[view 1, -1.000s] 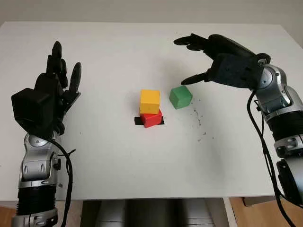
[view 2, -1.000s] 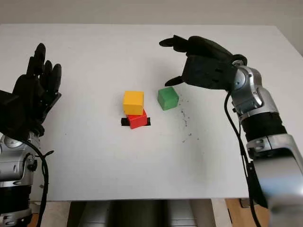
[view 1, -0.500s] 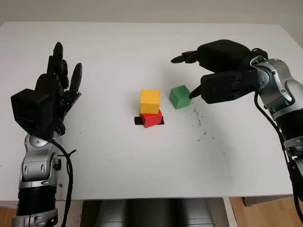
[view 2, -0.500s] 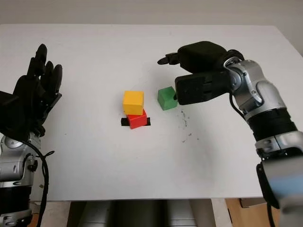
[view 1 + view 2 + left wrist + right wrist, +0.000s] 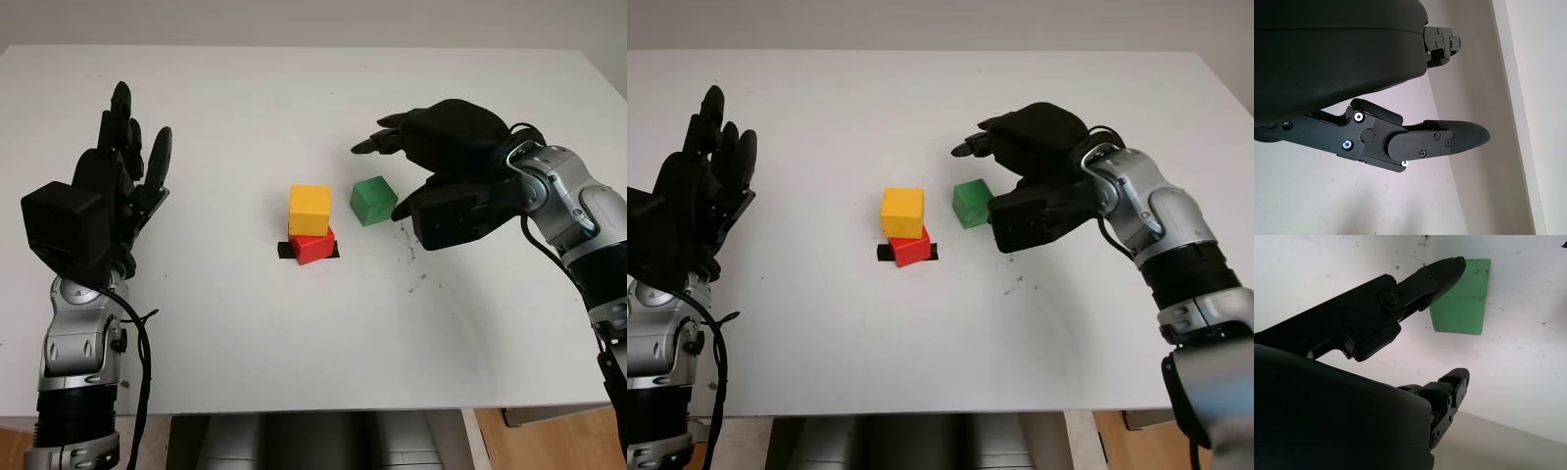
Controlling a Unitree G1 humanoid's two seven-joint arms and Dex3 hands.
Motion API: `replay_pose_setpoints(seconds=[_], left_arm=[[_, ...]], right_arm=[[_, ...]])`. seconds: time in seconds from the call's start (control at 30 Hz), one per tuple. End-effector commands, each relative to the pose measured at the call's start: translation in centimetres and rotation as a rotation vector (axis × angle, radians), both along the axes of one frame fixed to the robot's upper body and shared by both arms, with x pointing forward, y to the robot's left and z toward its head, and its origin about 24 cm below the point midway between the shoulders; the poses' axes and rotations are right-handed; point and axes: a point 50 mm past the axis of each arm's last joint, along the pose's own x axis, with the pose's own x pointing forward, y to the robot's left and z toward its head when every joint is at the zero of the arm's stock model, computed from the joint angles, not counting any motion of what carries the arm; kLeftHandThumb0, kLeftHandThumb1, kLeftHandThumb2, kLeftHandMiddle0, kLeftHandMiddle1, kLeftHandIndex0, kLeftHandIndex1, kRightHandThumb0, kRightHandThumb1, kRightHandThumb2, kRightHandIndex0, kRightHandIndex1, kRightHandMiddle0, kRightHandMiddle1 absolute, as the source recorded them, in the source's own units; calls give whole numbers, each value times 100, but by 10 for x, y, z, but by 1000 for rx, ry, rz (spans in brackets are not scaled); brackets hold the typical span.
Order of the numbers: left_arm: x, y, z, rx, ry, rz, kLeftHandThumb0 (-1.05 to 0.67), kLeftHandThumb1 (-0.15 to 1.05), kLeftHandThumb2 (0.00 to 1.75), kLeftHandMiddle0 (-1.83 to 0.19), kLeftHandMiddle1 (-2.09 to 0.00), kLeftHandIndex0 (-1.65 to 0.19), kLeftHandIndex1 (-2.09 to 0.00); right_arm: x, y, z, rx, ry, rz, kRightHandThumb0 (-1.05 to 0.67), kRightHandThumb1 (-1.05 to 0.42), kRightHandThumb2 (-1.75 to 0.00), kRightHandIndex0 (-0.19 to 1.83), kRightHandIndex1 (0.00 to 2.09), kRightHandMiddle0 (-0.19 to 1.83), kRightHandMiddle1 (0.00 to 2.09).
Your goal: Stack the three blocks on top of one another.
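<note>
The red block [image 5: 313,245] lay on a strip of black tape [image 5: 286,251] at mid-table, the yellow block [image 5: 310,210] stacked on it. Just beyond, the green block [image 5: 373,200] sat apart, matte and square-edged. The right hand [image 5: 446,186] hovered beside it, fingers wide, holding nothing — it would need to close squarely on opposite faces. The left hand [image 5: 110,191] stood raised, open, at the table's left.

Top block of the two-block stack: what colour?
Yellow. The top block sits on the red block; clearest in the left eye view.
</note>
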Motion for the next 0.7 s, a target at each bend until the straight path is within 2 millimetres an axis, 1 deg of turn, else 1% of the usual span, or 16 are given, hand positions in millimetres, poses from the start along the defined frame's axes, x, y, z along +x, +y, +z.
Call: replay_pose_setpoints(seconds=[0.0, 0.33, 0.6, 0.67], left_arm=[[-2, -2, 3, 2, -16, -12, -64, 105, 47, 9, -5, 6, -8], [-4, -6, 1, 28, -1, -10, -64, 105, 45, 7, -6, 3, -9], [-6, -6, 1, 34, 8, -2, -63, 105, 47, 9, -5, 5, -7], [-6, -6, 0, 36, 16, 1, -65, 105, 46, 10, -5, 5, -7]], right_arm=[[0, -1, -4, 10, -9, 4, -71, -81, -5, 34, 9, 54, 16], [6, 1, -18, 73, -20, -16, -64, -83, -6, 37, 8, 59, 17], [8, 4, -23, 57, -8, -7, -62, -83, -6, 38, 8, 63, 18], [9, 5, -25, 50, -3, -6, -61, -83, -5, 39, 7, 64, 18]])
